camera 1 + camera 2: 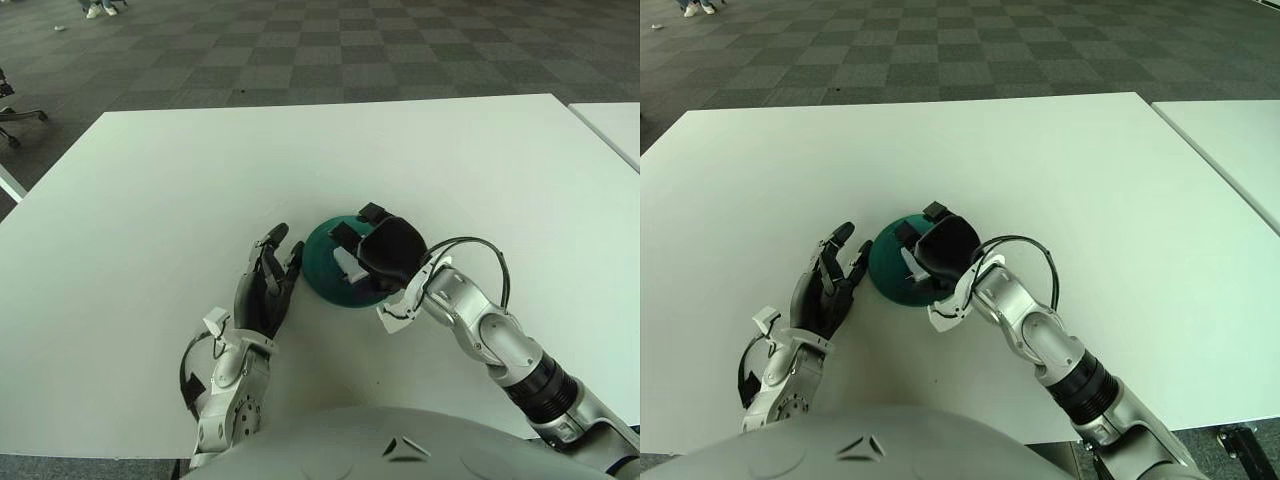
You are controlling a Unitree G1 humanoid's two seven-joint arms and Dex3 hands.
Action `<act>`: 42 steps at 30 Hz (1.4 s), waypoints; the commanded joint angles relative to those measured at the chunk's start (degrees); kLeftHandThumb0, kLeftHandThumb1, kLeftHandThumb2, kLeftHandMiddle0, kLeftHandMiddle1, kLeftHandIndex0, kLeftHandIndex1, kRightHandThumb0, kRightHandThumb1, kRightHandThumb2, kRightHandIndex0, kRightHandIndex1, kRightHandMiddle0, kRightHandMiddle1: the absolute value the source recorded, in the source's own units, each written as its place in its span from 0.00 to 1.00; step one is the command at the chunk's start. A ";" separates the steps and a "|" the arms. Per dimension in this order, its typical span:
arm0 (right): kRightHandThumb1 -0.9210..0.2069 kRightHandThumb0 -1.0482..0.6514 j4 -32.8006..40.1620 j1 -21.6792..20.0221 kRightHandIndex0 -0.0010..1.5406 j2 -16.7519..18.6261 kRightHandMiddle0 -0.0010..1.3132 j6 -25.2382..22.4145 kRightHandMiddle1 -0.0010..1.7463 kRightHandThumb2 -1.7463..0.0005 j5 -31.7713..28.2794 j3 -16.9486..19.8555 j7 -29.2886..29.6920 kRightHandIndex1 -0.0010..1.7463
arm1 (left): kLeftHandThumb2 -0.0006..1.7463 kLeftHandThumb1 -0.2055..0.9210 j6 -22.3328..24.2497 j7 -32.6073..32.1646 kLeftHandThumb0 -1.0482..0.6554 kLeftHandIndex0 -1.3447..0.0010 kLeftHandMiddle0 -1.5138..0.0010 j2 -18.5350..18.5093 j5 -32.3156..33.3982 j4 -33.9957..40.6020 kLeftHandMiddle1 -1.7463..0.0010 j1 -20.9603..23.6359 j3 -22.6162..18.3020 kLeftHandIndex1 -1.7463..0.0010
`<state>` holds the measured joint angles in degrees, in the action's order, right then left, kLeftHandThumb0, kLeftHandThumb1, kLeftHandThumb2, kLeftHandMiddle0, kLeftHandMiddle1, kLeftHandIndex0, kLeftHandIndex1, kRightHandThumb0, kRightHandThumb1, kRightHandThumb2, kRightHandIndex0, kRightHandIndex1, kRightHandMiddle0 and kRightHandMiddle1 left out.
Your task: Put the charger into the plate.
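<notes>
Charger (349, 264): small white block, sitting under the right hand (385, 250) directly over the green plate (322, 262); only one pale end is showing past the black palm, so whether it is already resting on the plate or hanging just above it cannot be told. Judged as light, rigid and smooth-sided, likely to be slipping if pinched loosely and unlikely to be damaged by a short drop; the flat opposite faces are offering the surest hold, with the fingers pressing across the short width. Right hand is hovering over the plate's right half, palm turned down and toward the robot's left, black fingers (373, 211) opening around the charger and appearing to be releasing it, forearm reaching in from the lower right with a cable looping off the wrist. Left hand (262, 290) is showing just beside the plate on its left, fingers loose and extended toward the rim, holding nothing; contact with the white table (180, 180) is not being made out clearly.
</notes>
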<state>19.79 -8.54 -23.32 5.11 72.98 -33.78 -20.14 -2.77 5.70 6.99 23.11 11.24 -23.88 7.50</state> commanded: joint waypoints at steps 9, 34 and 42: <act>0.00 0.00 0.94 -3.48 0.10 -0.99 0.00 1.63 0.05 0.37 0.28 1.94 -4.39 0.03 | 0.52 1.00 0.31 -2.22 0.16 1.00 0.71 3.58 -0.70 -3.43 1.00 -1.11 2.68 0.54; 0.00 0.02 -5.57 0.11 0.00 8.78 0.00 0.72 0.00 0.55 -29.11 18.88 15.88 0.00 | 0.52 1.00 -2.47 -3.68 0.16 1.00 0.71 3.57 -0.93 -6.35 1.00 -0.12 4.64 0.54; 0.00 0.01 -7.61 6.60 0.01 23.47 0.02 -1.80 0.01 0.44 -61.06 31.03 18.25 0.00 | 0.52 1.00 -3.44 -3.37 0.16 1.00 0.71 3.20 -0.58 -7.36 1.00 -0.15 4.66 0.54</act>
<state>15.69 -5.94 -12.48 7.67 38.34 -14.82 -4.87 -8.53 3.29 6.18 22.22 8.28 -22.13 11.30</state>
